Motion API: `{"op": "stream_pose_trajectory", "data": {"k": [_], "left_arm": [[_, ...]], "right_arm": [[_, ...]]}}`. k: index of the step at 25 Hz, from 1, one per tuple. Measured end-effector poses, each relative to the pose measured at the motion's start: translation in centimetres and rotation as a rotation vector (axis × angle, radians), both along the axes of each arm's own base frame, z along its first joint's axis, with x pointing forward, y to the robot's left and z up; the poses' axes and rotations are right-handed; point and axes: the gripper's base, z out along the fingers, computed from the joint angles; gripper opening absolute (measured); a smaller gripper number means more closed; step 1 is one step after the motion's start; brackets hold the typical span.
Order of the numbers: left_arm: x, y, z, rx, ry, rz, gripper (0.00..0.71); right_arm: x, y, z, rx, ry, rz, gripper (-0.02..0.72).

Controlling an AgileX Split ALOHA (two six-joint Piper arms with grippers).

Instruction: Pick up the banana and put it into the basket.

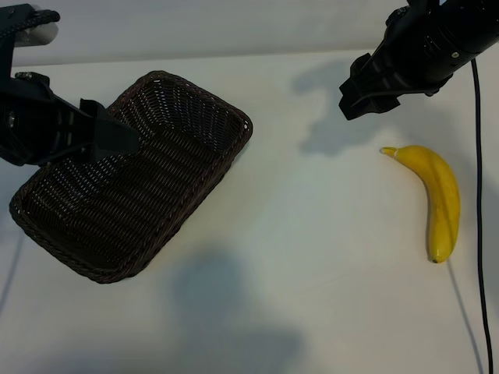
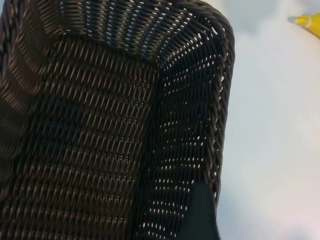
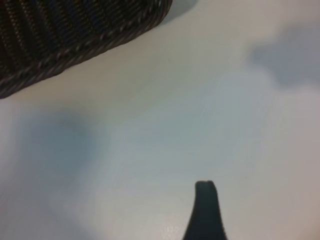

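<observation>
The yellow banana [image 1: 439, 196] lies on the white table at the right, its stem end toward the back. At the left sits the dark brown wicker basket [image 1: 132, 179], with nothing in it. My left gripper [image 1: 117, 134] hovers over the basket's left half, open and holding nothing; one finger [image 2: 200, 215] shows in the left wrist view above the basket's right wall and rim. The banana's stem tip [image 2: 306, 21] peeks into that view's corner. My right gripper [image 1: 355, 97] hangs open and empty above the table, behind and left of the banana. One of its fingers [image 3: 205, 210] shows over bare table.
A black cable [image 1: 477, 202] runs down the table's right edge just past the banana. The basket's rim [image 3: 75, 47] shows in a corner of the right wrist view. White tabletop [image 1: 312, 234] lies between basket and banana.
</observation>
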Motion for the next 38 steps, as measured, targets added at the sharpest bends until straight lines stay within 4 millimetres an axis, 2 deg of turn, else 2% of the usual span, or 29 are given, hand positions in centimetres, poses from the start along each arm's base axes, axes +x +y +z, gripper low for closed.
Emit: {"op": "stream_pose_trajectory", "data": {"k": [28,33,36,38], "left_arm": [[0.1,0.0,0.1,-0.029,-0.005,0.029,0.606],[-0.5,1.1,-1.1,-0.035,0.102,0.247,0.606],[-1.8,2.4,-2.5,0.008,0.134,0.403,0.606],[-3.0,3.0,-2.6,-0.016,0.117,0.500,0.606]], "right_arm": [[0.2,0.0,0.1,0.005,-0.025,-0.009,0.560],[0.3,0.0,0.1,0.002,-0.031,-0.009,0.560],[0.3,0.0,0.1,0.002,-0.031,-0.009,0.560],[0.3,0.0,0.1,0.002,-0.031,-0.009,0.560]]}}
